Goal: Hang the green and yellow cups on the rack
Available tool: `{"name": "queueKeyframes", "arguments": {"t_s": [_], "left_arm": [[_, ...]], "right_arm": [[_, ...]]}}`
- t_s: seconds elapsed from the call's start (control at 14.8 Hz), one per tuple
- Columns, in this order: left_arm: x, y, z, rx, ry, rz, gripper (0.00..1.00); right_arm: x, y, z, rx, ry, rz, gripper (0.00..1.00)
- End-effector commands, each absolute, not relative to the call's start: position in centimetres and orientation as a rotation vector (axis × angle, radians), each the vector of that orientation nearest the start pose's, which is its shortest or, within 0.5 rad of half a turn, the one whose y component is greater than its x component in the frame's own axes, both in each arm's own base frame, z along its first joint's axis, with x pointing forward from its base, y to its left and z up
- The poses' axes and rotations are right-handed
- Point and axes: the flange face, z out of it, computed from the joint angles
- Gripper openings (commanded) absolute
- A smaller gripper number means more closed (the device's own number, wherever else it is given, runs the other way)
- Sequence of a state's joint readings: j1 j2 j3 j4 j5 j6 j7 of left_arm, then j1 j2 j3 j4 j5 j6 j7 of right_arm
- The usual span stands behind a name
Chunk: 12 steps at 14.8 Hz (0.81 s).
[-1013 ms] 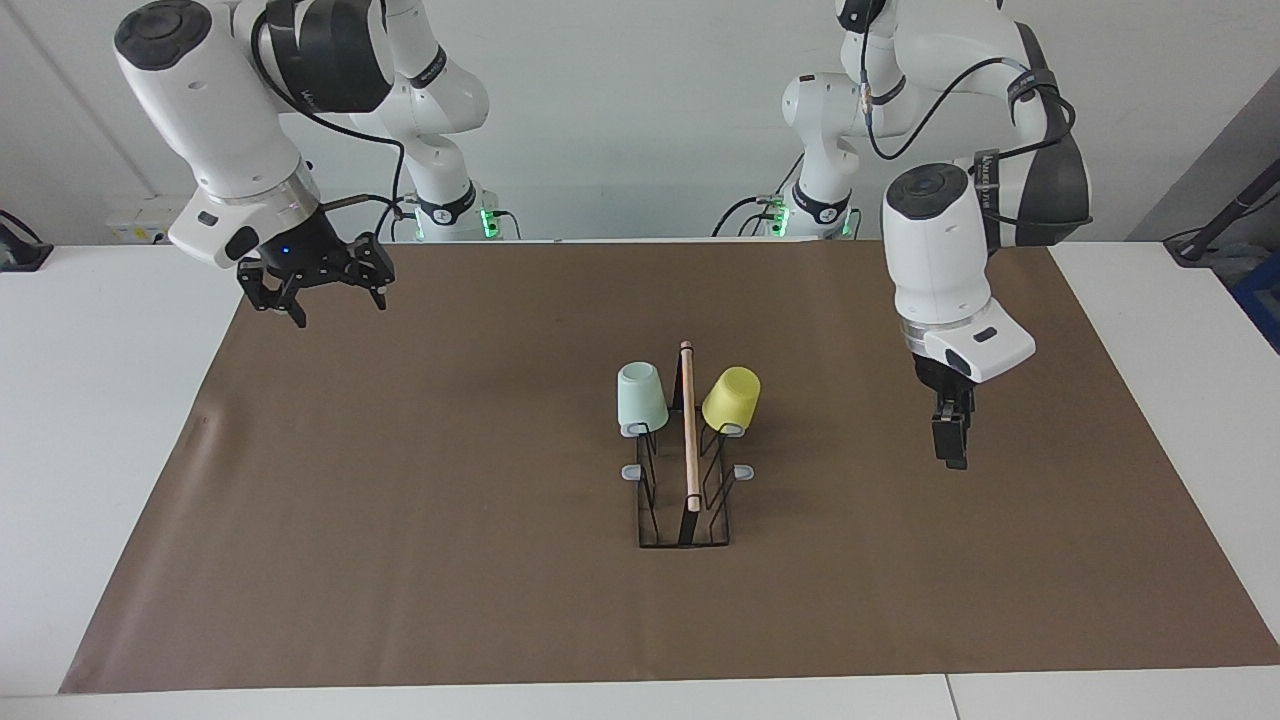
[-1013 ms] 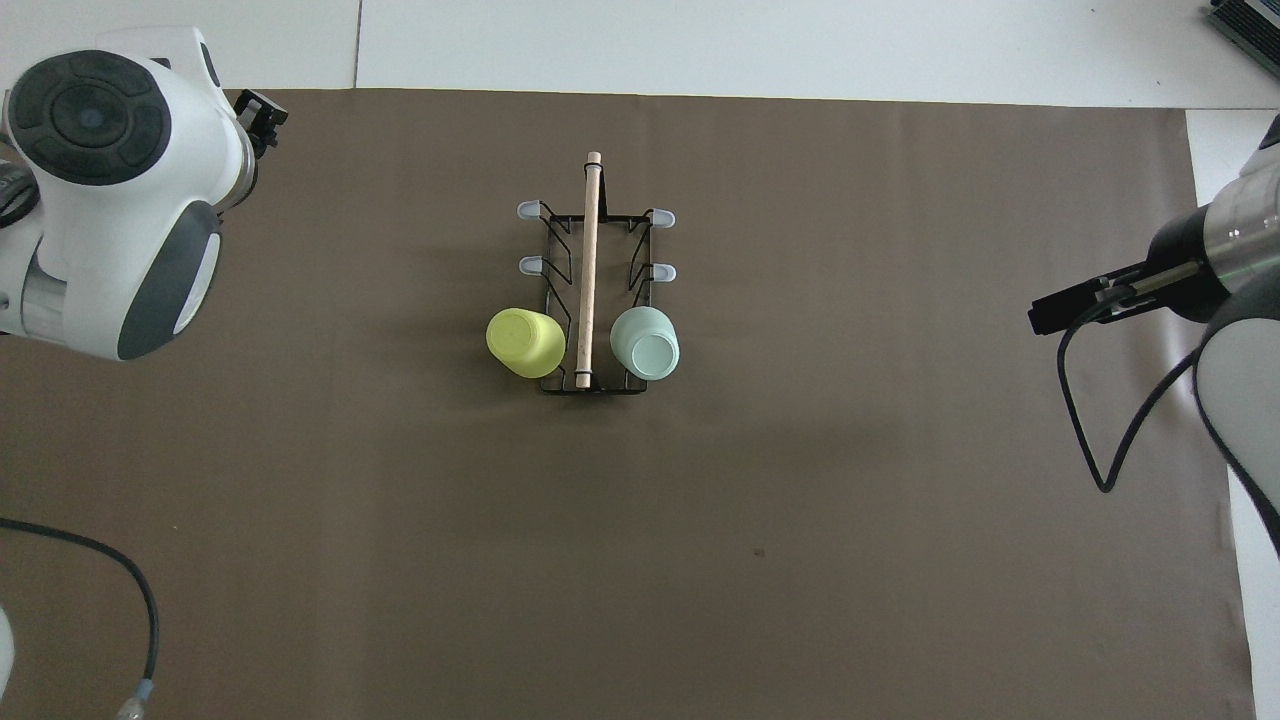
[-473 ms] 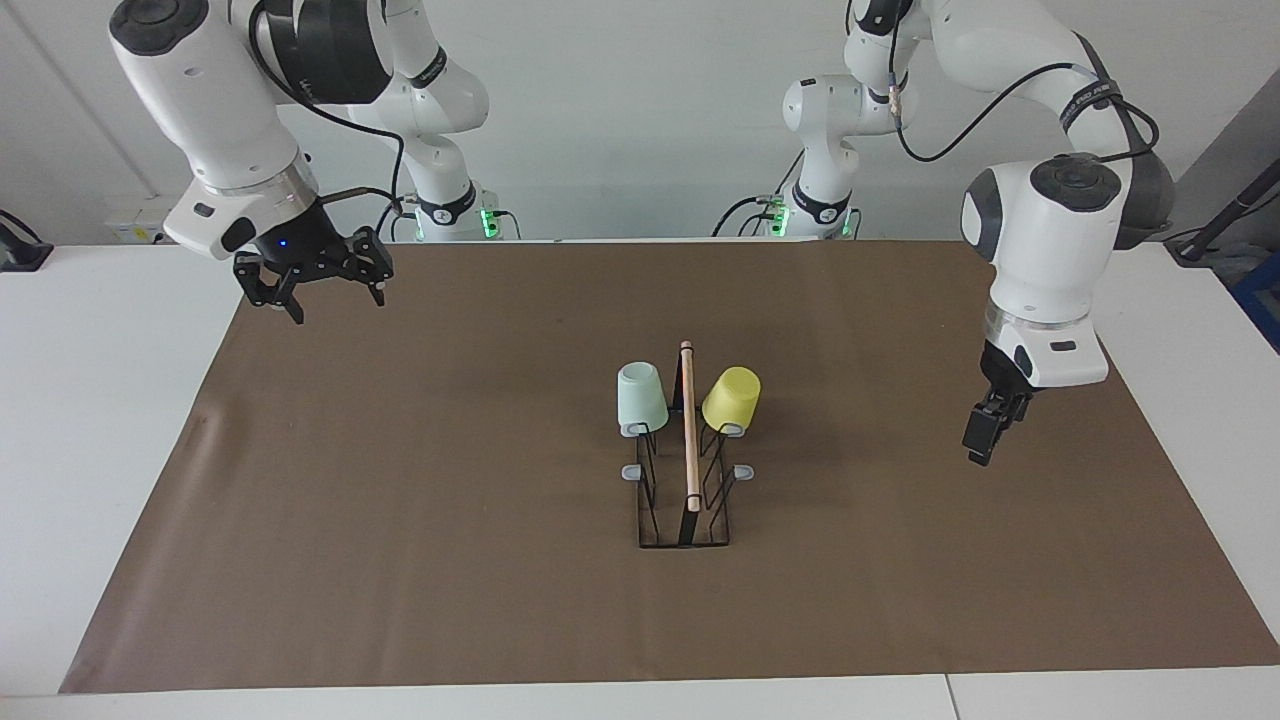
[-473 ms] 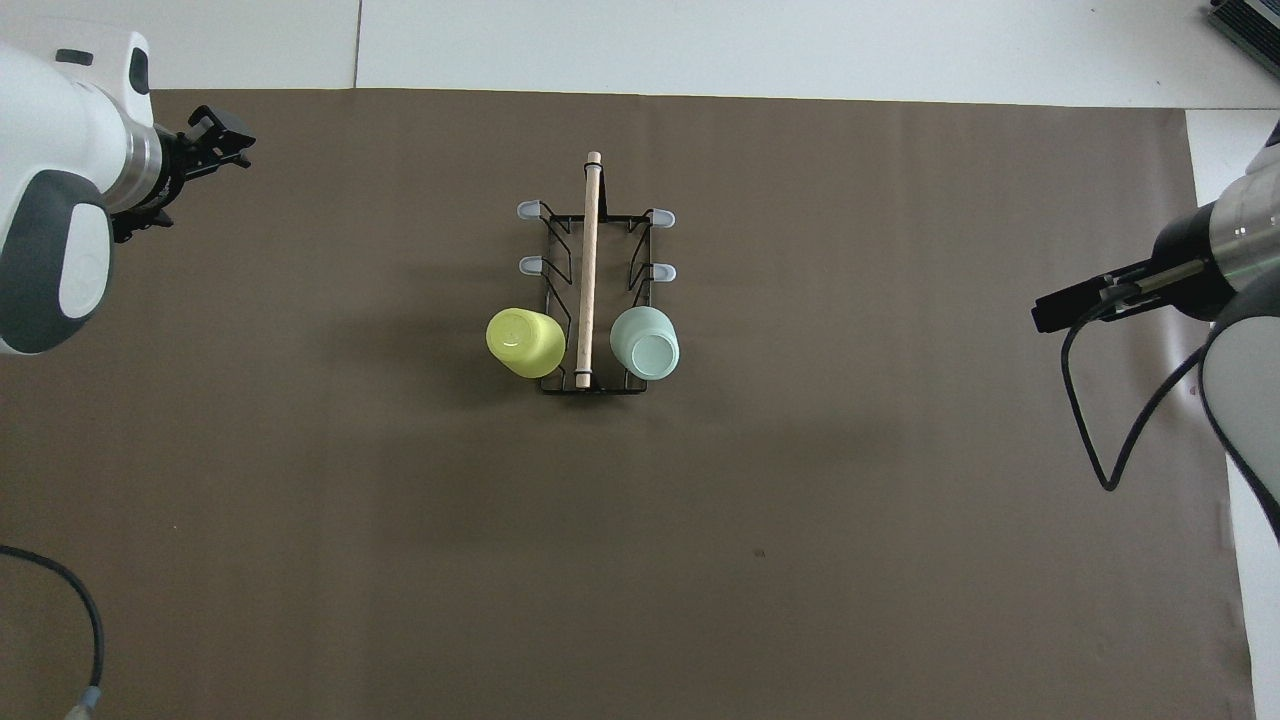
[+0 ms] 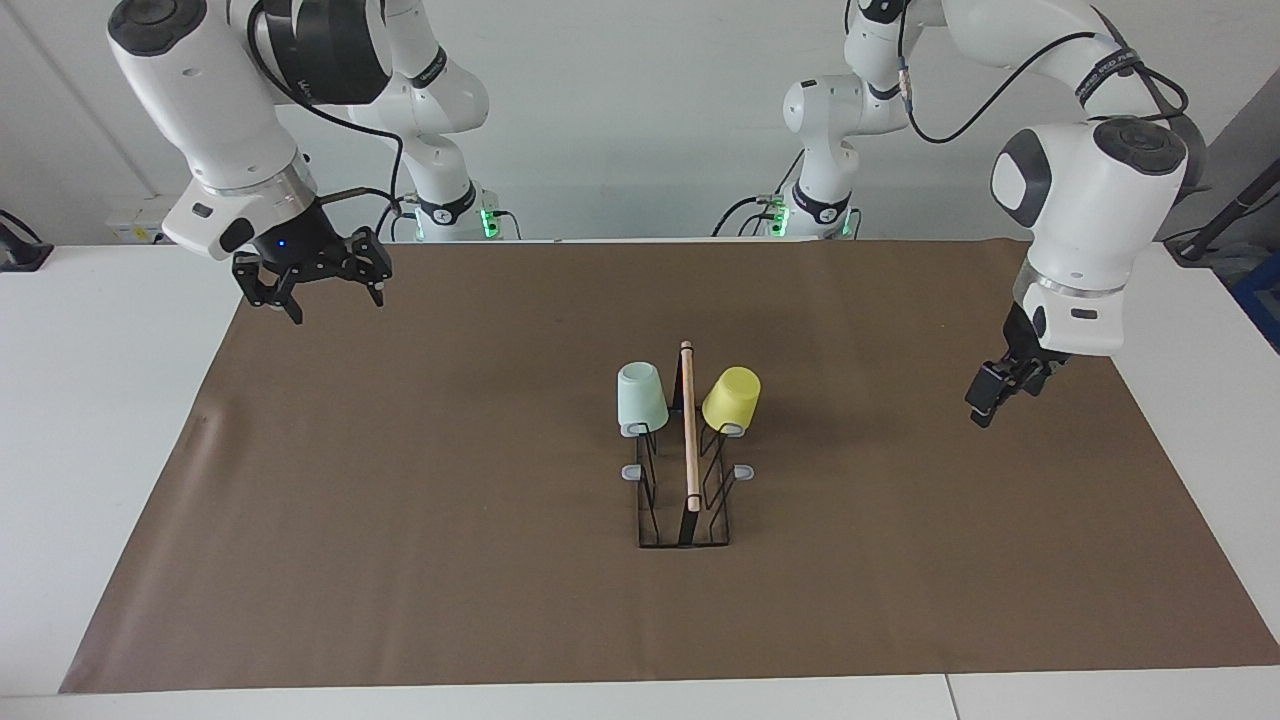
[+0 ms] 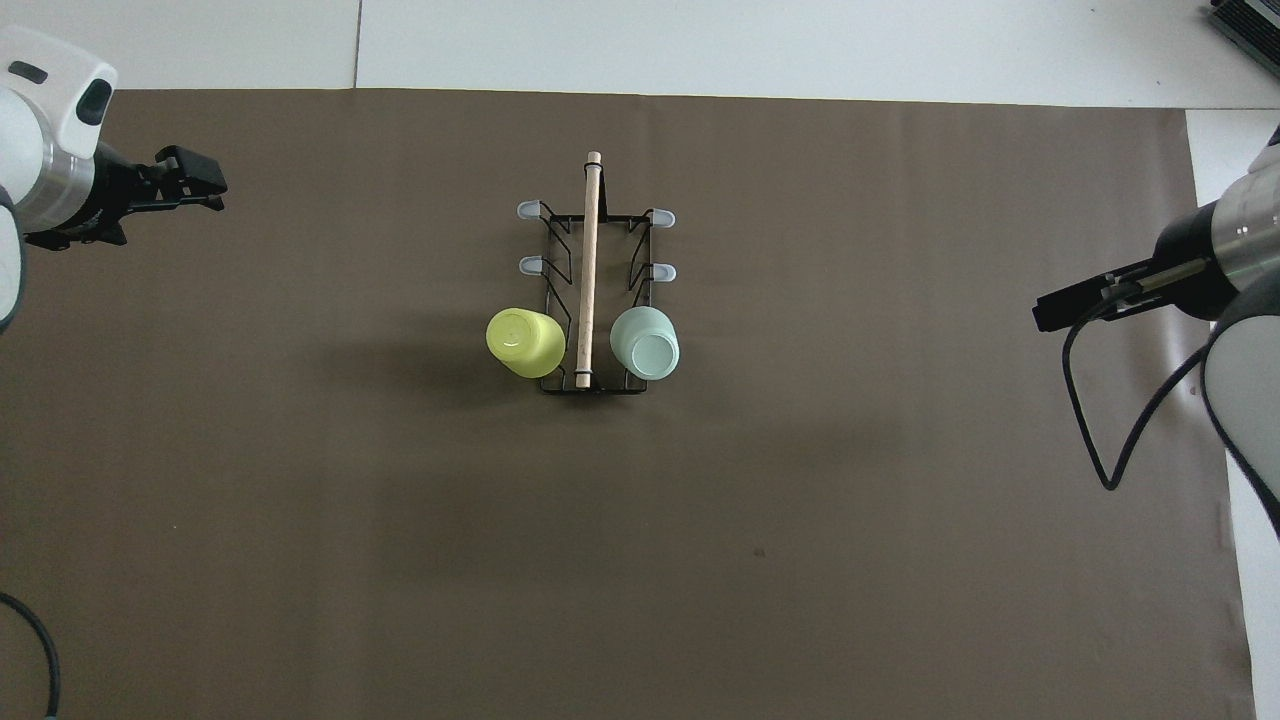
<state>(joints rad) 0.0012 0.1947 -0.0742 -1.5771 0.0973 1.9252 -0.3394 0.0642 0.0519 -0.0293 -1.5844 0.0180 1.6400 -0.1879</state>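
Observation:
The rack (image 5: 689,440) stands in the middle of the brown mat, also seen in the overhead view (image 6: 590,260). The mint green cup (image 5: 641,398) (image 6: 645,342) hangs upside down on the prong nearest the robots on the right arm's side. The yellow cup (image 5: 731,398) (image 6: 525,342) hangs upside down and tilted on the matching prong on the left arm's side. My left gripper (image 5: 985,400) (image 6: 195,182) is empty, over the mat near the left arm's end. My right gripper (image 5: 320,290) (image 6: 1045,310) is open and empty, raised over the mat near the right arm's end.
The brown mat (image 5: 400,500) covers most of the white table (image 5: 100,400). The other grey-tipped prongs (image 5: 632,472) of the rack, farther from the robots, carry nothing. A cable (image 6: 1090,420) hangs from the right arm.
My left arm has swung away from the rack toward its own end of the table and lifted a little. The right gripper has barely moved. The cups have stayed on the rack.

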Motion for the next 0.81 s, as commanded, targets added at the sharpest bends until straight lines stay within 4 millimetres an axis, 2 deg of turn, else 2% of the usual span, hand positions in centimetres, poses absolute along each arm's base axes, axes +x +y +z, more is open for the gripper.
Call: {"name": "queueKeyframes", "arguments": {"t_s": [0.0, 0.14, 0.41, 0.54, 0.74], "left_arm": [[61.5, -2.9, 55.4, -3.097, -0.112, -0.146, 1.00], [60.2, -2.0, 57.0, -3.142, -0.069, -0.113, 1.00], [56.5, -2.5, 60.9, -3.178, -0.043, -0.046, 1.00], [54.2, -2.6, 62.6, -3.175, 0.105, 0.032, 1.00], [52.9, -1.7, 64.2, -3.170, 0.107, 0.026, 1.00]], "right_arm": [[57.6, 2.5, 59.9, -3.124, -0.252, 0.021, 1.00], [57.6, 2.5, 59.8, -3.126, -0.245, 0.021, 1.00], [57.7, 2.9, 59.6, -3.126, -0.252, 0.021, 1.00], [57.8, 2.4, 59.6, -3.124, -0.237, 0.019, 1.00], [57.7, 2.9, 59.6, -3.127, -0.247, 0.021, 1.00]]}}
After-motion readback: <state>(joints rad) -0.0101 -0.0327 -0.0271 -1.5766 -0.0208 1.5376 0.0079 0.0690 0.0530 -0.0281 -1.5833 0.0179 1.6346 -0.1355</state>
